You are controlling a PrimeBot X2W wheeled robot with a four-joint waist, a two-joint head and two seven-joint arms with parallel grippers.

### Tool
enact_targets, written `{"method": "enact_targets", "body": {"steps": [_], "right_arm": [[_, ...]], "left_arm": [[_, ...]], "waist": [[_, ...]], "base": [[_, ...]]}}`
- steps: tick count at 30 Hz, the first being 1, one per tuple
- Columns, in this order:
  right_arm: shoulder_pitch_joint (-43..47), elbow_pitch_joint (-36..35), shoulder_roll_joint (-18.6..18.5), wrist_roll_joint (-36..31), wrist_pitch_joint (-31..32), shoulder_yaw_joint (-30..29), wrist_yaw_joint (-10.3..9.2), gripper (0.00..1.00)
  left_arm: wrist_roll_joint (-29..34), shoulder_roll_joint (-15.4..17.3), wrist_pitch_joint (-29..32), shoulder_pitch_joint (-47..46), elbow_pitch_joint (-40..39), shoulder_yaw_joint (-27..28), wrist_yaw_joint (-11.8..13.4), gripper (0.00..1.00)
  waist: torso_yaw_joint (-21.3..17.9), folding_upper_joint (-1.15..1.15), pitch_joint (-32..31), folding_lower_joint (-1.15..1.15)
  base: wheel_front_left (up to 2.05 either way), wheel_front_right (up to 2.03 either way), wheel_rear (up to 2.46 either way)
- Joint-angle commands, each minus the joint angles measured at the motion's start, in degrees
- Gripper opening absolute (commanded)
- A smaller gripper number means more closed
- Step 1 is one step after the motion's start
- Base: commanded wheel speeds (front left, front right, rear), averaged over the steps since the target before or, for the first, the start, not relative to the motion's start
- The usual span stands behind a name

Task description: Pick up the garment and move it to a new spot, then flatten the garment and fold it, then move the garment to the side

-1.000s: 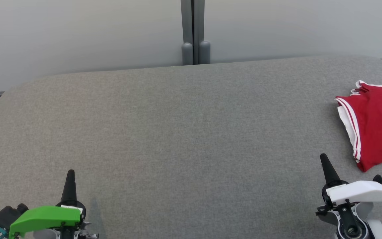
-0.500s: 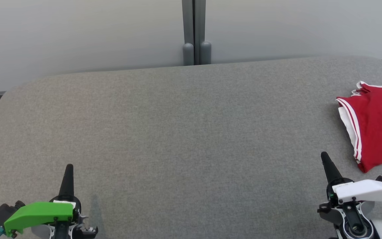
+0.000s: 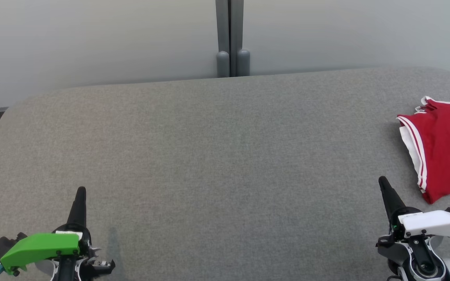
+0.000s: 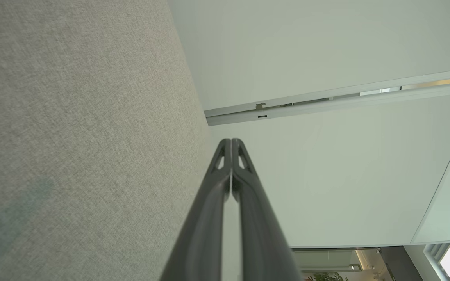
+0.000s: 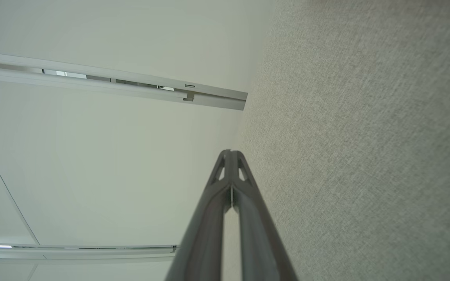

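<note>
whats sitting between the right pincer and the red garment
Nothing. In the head view, only a strip of bare grey padded surface separates the shut right pincer from the near corner of the folded red garment.

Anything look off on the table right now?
Nothing spilled or damaged. The red garment lies folded at the grey table's right side, slightly askew, a white inner layer peeking past its left edge. Its far right runs out of frame, so I can't judge that part.
</note>
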Motion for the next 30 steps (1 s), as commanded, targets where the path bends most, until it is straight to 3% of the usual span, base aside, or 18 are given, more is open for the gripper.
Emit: {"method": "enact_targets", "body": {"steps": [1, 30], "right_arm": [[-0.1, -0.6, -0.3, 1.2, 0.4, -0.3, -0.02, 0.00], [0.0, -1.5, -0.4, 10.6, 3.0, -1.1, -0.04, 0.00]], "left_arm": [[-1.2, 0.4, 0.3, -1.0, -0.4, 0.4, 0.0, 0.00], [-10.1, 0.5, 3.0, -2.0, -1.2, 1.1, 0.3, 0.00]], "waist": [[0.0, 0.00, 0.0, 0.00], [0.4, 0.00, -0.2, 0.00]], "base": [[0.00, 0.00, 0.00], [0.00, 0.00, 0.00]]}}
